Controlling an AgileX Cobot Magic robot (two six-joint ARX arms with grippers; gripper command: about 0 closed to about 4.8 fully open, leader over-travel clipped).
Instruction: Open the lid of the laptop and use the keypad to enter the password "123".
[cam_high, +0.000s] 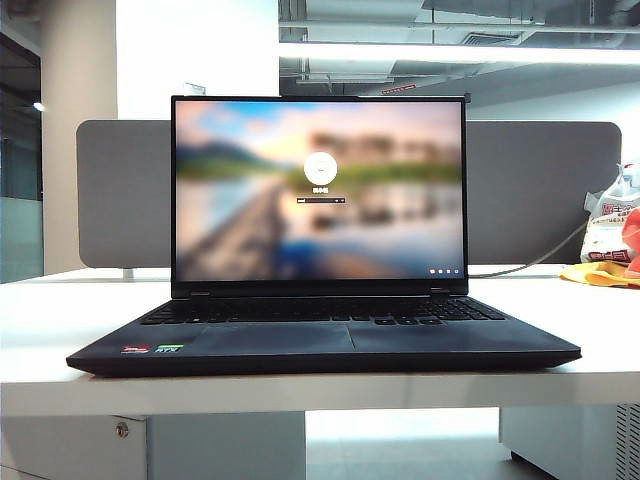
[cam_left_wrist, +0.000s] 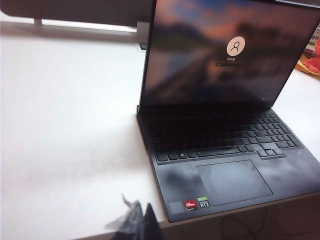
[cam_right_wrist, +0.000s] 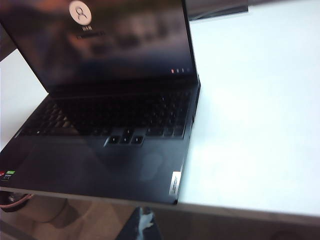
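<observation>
White table (cam_high: 560, 340) bears open blue-black laptop (cam_high: 322, 340), hands clear.

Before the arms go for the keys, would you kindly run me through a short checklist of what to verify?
1. Lid open, screen facing the arms: ok.
2. Login prompt showing on the screen: ok.
3. Keypad free of anything lying on it: ok.
4. Laptop lying flat on the table, front edge close to the table's edge: ok.
5. Right gripper shut, off the table's front edge beside the laptop's corner: ok.
6. Left gripper raised well above table height, jaws' state: cannot tell.
</observation>
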